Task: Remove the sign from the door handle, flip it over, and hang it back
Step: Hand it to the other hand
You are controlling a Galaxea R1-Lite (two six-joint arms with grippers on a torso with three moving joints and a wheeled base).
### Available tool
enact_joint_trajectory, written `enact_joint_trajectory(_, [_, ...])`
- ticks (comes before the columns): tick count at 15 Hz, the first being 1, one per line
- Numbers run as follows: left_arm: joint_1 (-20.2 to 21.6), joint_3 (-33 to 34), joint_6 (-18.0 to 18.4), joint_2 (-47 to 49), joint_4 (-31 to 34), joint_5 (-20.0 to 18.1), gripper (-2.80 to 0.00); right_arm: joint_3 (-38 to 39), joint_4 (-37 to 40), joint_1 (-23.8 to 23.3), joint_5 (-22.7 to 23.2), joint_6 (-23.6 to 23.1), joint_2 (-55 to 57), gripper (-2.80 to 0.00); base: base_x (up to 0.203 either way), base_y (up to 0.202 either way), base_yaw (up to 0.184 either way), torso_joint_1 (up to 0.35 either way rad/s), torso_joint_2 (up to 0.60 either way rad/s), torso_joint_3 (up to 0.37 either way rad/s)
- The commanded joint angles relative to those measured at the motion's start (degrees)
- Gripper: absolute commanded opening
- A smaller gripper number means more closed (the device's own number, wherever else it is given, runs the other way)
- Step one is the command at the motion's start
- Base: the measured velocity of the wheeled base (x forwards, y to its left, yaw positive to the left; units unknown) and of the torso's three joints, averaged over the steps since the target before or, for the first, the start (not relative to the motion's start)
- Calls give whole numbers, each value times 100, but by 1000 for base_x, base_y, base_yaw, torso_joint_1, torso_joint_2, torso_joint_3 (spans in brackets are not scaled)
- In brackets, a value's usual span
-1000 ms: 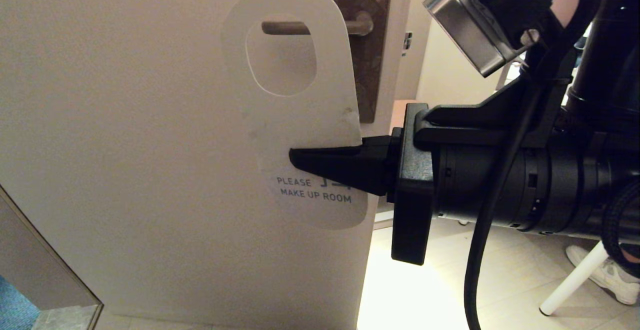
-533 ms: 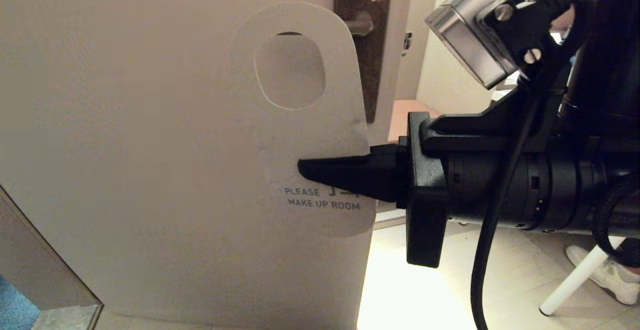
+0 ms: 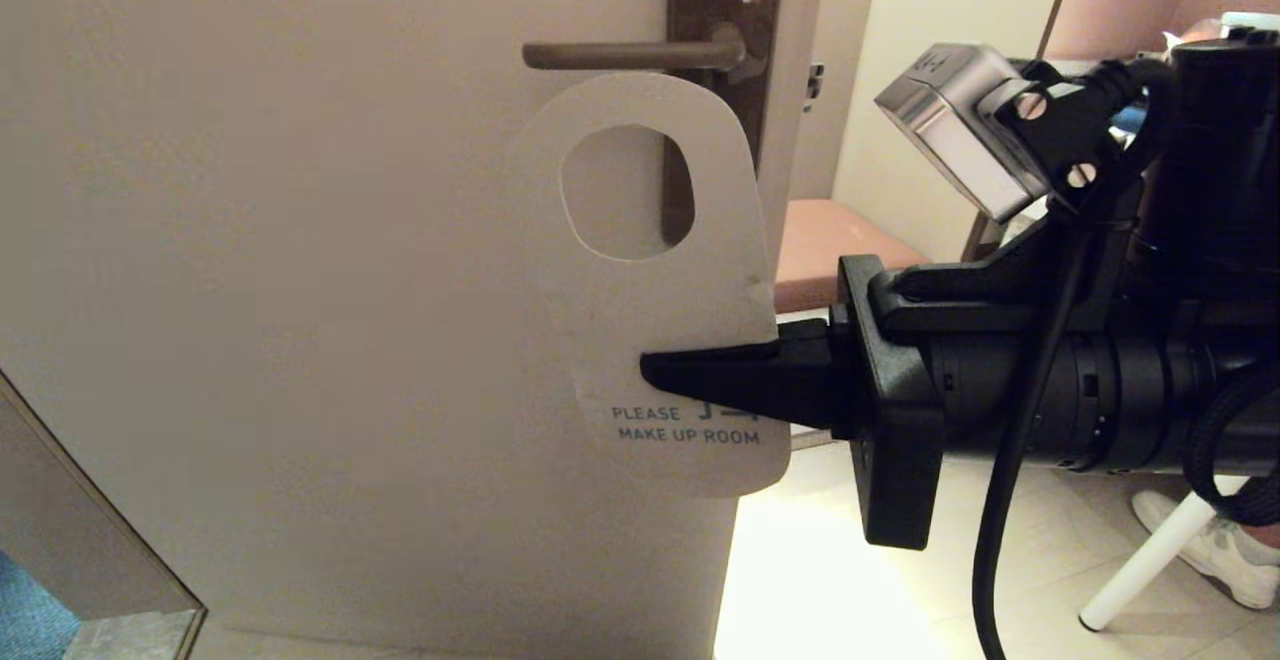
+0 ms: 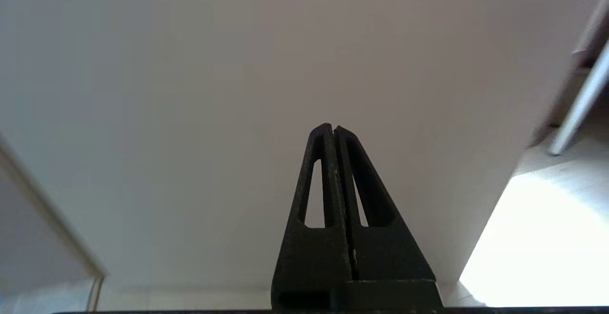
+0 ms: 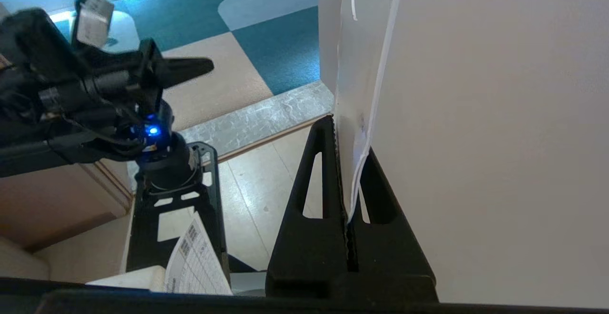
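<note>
The sign shows its off-white "PLEASE MAKE UP ROOM" side in the head view. It is held just below the door handle, and its hole frames only the door and the brown backplate. My right gripper reaches in from the right and is shut on the sign's lower right edge. In the right wrist view the sign stands edge-on between the shut fingers of the right gripper. My left gripper is shut on nothing, low down and pointing at the door. The left gripper also shows in the right wrist view.
The pale door fills the left of the head view, its free edge just right of the backplate. Beyond that edge are a pink bench, a white chair leg and a shoe. A grey threshold strip lies low left.
The lever ran behind the sign's hole a second ago. My right gripper has since carried the sign down and to the right, and the hole is now clear of the lever.
</note>
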Motion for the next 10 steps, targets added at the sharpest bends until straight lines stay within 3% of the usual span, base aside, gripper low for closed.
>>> enact_joint_trajectory(1, [0,-295,-2,312,-1,-73,-280,2,-10,1,112,0,-3,-280,0,0,0,0,0,0])
enact_joint_trajectory(4, [-36,-948,-45,1061,-14,-497,-280,2,-6,1,408,0,15,-280,0,0,0,0,0,0])
enact_joint_trajectory(10, [-272,-1680,-108,2132,-45,-2131,-280,-31,-15,-78,707,9,30,-280,0,0,0,0,0,0])
